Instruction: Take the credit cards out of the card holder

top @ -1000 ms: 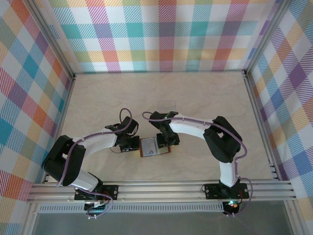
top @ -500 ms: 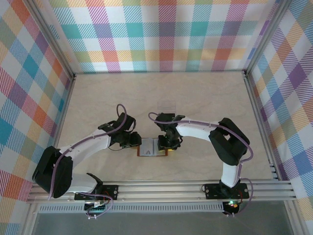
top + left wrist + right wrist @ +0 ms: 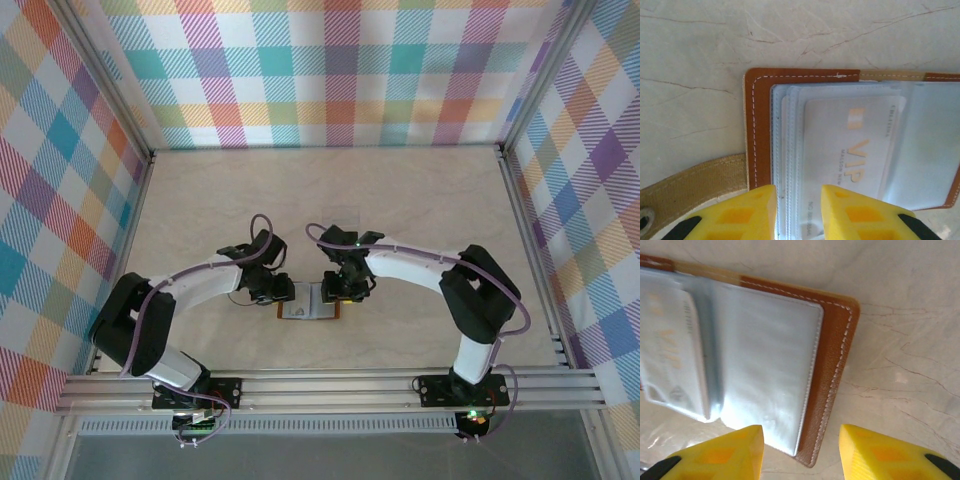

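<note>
Reddish-brown leather card holder point(image 3: 312, 304) lying open and flat on pale veined tabletop point(image 3: 420, 200), toward the near edge, between the two arms; clear plastic pockets point(image 3: 770, 365) facing up; whitish card point(image 3: 855, 150) marked VIP seated in one pocket, not yet pulled out; tan strap tab point(image 3: 695, 182) trailing from the stitched leather edge; left pincer point(image 3: 797, 212) partly spread, yellow fingertips point(image 3: 752, 212) straddling the edge of the pocket stack, nothing pinched; right pincer point(image 3: 800, 452) spread wider, poised over the holder's opposite leather border and corner; contact with the leather not discernible; seen from above, one pincer at each end of the holder.
</note>
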Robot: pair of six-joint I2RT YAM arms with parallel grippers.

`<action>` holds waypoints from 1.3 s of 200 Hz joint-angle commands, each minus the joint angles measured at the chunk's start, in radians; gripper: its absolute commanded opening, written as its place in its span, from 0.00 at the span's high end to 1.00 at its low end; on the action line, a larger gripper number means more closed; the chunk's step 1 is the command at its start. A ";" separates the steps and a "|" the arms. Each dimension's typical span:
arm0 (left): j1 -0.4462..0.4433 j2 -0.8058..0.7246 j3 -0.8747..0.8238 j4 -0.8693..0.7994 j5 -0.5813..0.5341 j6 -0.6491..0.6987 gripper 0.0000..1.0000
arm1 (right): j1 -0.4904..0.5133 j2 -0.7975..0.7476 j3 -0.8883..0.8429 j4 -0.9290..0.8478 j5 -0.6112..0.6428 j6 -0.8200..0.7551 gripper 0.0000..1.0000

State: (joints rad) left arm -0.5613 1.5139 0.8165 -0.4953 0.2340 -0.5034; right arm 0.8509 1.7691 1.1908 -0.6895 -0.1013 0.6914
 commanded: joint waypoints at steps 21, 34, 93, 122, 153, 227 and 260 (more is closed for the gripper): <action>-0.005 0.042 0.019 -0.028 -0.010 0.029 0.71 | -0.001 -0.063 0.030 0.063 -0.079 0.029 0.56; -0.006 0.046 0.012 -0.028 -0.011 0.026 0.72 | -0.001 -0.064 0.022 0.127 -0.128 0.050 0.58; -0.014 0.048 -0.023 -0.022 -0.016 0.004 0.79 | -0.011 0.048 0.014 0.322 -0.308 0.115 0.64; -0.015 0.036 -0.036 -0.016 -0.015 -0.007 0.79 | -0.013 0.098 0.004 0.377 -0.351 0.135 0.66; -0.018 0.037 -0.034 -0.011 -0.007 -0.015 0.79 | -0.015 0.143 0.001 0.400 -0.365 0.141 0.67; -0.020 0.042 -0.021 -0.032 -0.016 -0.013 0.78 | -0.018 0.179 -0.020 0.353 -0.287 0.110 0.68; -0.020 0.039 -0.025 -0.037 -0.023 -0.013 0.78 | -0.018 0.168 -0.018 0.315 -0.254 0.092 0.68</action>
State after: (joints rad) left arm -0.5690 1.5490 0.8097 -0.4896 0.2253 -0.5079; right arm 0.8383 1.9366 1.1912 -0.3122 -0.4225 0.8074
